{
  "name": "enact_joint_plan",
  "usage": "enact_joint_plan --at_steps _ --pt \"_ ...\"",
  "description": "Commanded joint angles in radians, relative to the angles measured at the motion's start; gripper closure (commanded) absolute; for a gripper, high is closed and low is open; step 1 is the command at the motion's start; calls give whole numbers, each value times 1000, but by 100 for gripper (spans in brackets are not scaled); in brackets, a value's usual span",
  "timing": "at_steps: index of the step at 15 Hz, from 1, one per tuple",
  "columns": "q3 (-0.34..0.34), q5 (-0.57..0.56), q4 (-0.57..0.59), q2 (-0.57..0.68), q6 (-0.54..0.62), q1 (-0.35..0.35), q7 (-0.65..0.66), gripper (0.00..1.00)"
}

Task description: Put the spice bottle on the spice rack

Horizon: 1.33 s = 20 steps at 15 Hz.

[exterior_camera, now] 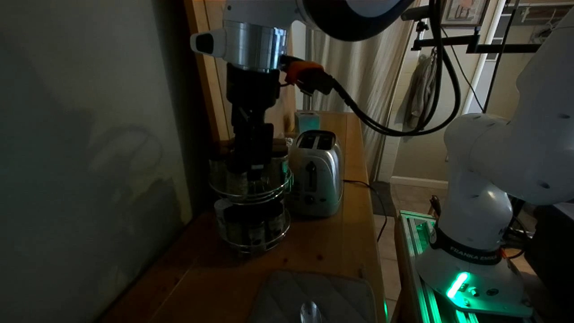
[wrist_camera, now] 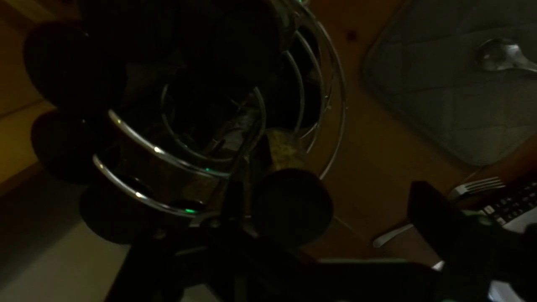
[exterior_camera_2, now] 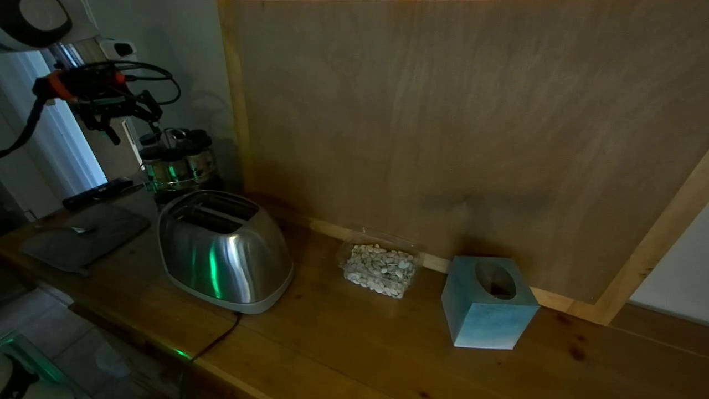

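- The claw (wrist_camera: pixel 327 191) is spread wide, gripping nothing, over the edge of the spice rack (wrist_camera: pixel 157 149).
- The dark-lidded spice bottle (wrist_camera: pixel 291 207), probably the one meant, sits between its jaws, close beside one, well apart from the other.
- Placing looks done, though the base is hidden.
- Remaining, likely: drawing the claw clear.

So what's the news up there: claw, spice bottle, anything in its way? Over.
Gripper spread wide at the two-tier spice rack. Dark-lidded bottle between its fingers, not clamped, apparently already racked. Curved wire rails close by one finger; possible snag.
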Motion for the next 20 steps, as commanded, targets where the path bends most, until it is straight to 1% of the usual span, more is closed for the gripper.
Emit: enact_joint_plan --at_steps 1,7,17,19,20 --pt "16 -13 18 -28 -7 10 7 0" --pt "44 -24 45 -65 -25 16 26 0" --pt "113 -40 106 -135 -118 -1 255 0" --pt "117 -34 112 -141 -138 4 269 0" --pt "101 -16 98 -130 -106 15 238 0"
